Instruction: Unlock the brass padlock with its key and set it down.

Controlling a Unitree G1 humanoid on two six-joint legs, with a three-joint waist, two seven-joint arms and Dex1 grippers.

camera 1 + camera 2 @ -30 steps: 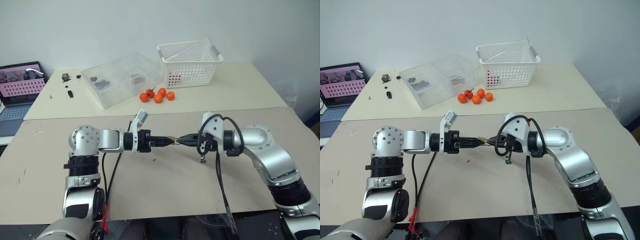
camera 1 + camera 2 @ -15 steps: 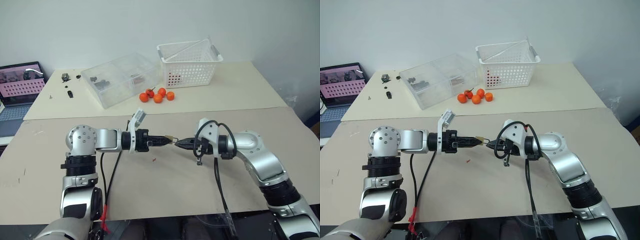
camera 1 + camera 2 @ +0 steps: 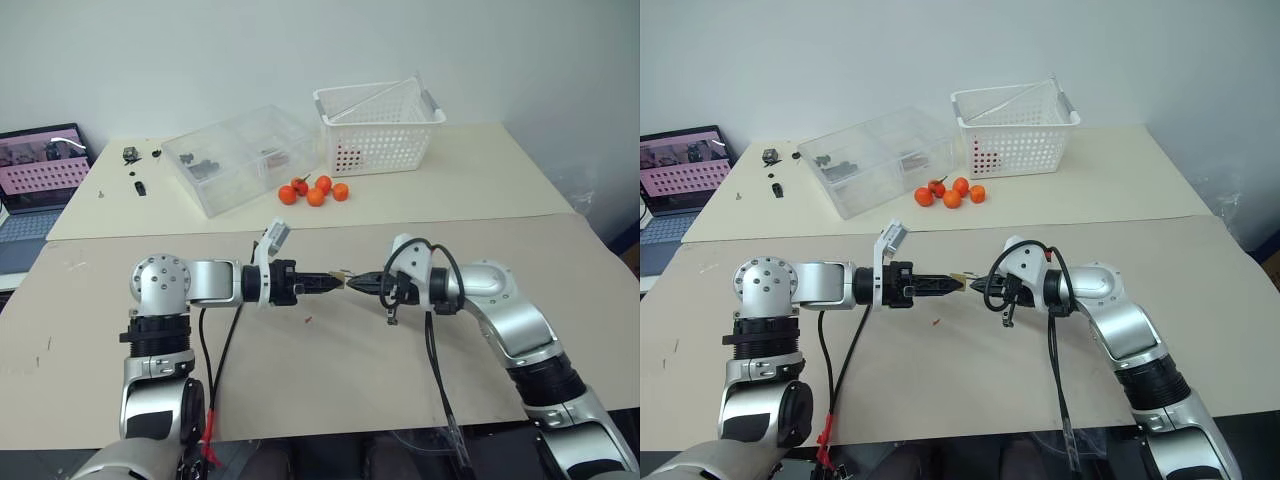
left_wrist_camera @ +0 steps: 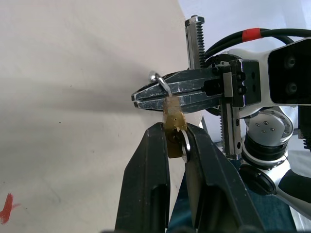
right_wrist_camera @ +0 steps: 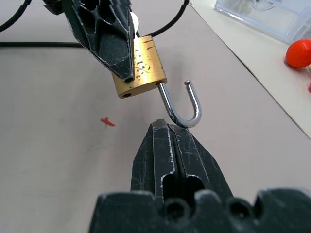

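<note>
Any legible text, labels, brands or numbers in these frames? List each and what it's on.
None readable.
brass padlock: faint stamped marks on its side, too worn and small to read.
laptop: pink screen content, too small to read.
white basket, clear plastic box: no labels visible.
red band on a cable: plain colour, no lettering.

Head views look down over the table (image 3: pixel 330 370); wrist views close on padlock (image 5: pixel 139 67)
</note>
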